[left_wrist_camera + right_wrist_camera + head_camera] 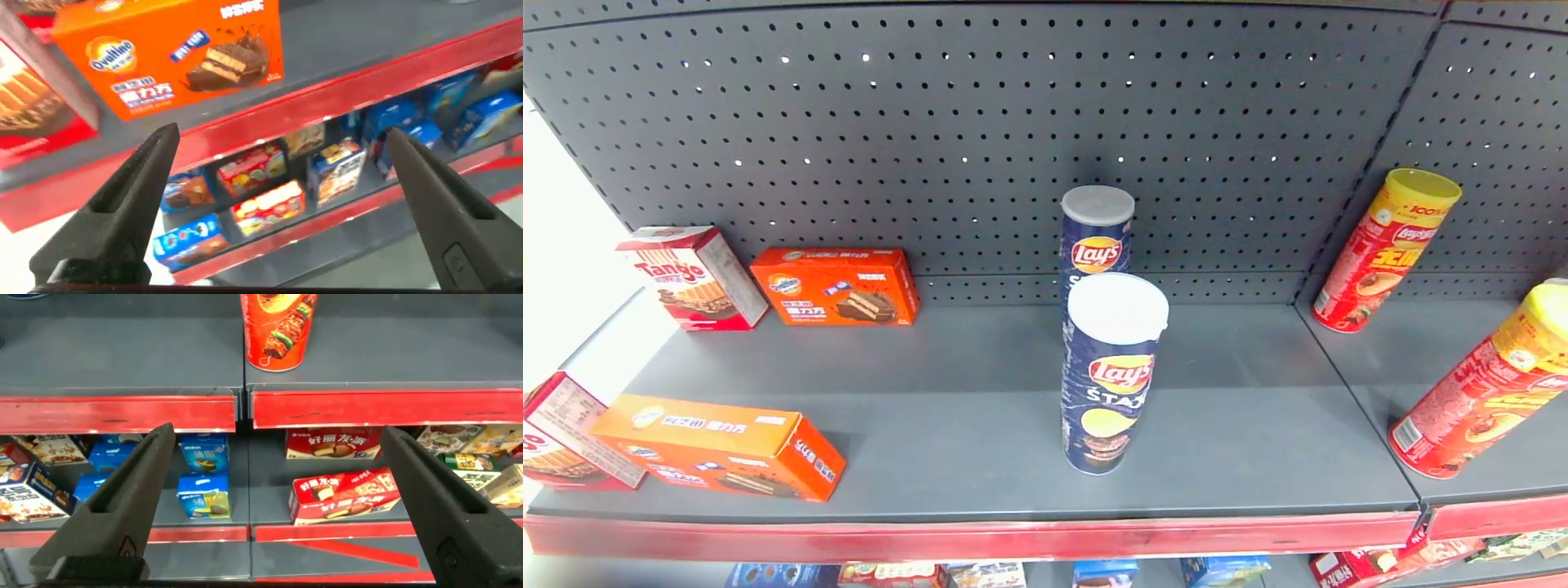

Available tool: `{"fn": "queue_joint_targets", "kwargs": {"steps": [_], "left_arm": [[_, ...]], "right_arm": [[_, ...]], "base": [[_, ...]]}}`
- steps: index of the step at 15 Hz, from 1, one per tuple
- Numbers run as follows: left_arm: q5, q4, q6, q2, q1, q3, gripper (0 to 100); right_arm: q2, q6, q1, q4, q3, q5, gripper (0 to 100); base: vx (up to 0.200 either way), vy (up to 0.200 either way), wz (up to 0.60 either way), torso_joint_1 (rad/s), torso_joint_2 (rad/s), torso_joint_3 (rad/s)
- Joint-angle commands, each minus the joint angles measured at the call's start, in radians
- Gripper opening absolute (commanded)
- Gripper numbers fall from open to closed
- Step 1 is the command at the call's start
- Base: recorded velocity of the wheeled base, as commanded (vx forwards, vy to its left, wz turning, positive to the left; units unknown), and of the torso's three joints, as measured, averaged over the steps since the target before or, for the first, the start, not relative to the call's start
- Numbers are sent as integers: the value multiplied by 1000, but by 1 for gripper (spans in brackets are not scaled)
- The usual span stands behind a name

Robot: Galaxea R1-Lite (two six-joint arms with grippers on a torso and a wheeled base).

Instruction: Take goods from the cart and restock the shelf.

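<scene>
My left gripper (279, 135) and right gripper (276, 431) gape wide, holding nothing. A tall navy cardboard crisp tube with a white plastic lid (1109, 376) stands upright mid-way along the grey metal shelf (931, 425), toward its front.

The grey shelf (980, 457) has a red front lip and faces both tools. An orange box (176, 57) lies flat at the lip, just beyond the spread left tool (279, 137), with a red-and-white box (33, 98) beside it. A red can (276, 331) stands upright straight ahead of the spread right tool (275, 433). A white-lidded dark blue can (1109, 384) stands upright mid-shelf, between what the two tools face, and its twin (1096, 237) stands right behind it.
</scene>
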Motion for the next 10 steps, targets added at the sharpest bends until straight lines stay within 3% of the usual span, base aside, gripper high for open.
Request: {"fn": "queue_joint_targets", "kwargs": {"steps": [1, 2, 3, 4, 5, 6, 7, 8, 10], "left_arm": [[-11, 18, -35, 95, -13, -1, 100], [-8, 18, -35, 100, -19, -1, 100], [-6, 18, -44, 99, 16, -1, 100], [-47, 18, -64, 97, 156, 1, 100], [-152, 17, -67, 99, 274, 2, 100], [-230, 23, -70, 99, 354, 10, 100], [-322, 14, -47, 89, 507, 27, 100], [-333, 6, -27, 69, 546, 28, 100], [-336, -2, -21, -43, 563, 30, 100]], "right_arm": [[0, 0, 0, 0, 0, 0, 100], [0, 0, 0, 0, 0, 0, 100], [0, 0, 0, 0, 0, 0, 100], [0, 0, 0, 0, 0, 0, 100], [0, 0, 0, 0, 0, 0, 100], [0, 0, 0, 0, 0, 0, 100], [0, 0, 0, 0, 0, 0, 100], [0, 0, 0, 1, 0, 0, 100], [0, 0, 0, 0, 0, 0, 100]], "base": [[0, 0, 0, 0, 0, 0], [0, 0, 0, 0, 0, 0], [0, 0, 0, 0, 0, 0], [0, 0, 0, 0, 0, 0], [0, 0, 0, 0, 0, 0], [0, 0, 0, 0, 0, 0], [0, 0, 0, 0, 0, 0], [0, 0, 0, 0, 0, 0], [0, 0, 0, 0, 0, 0]]}}
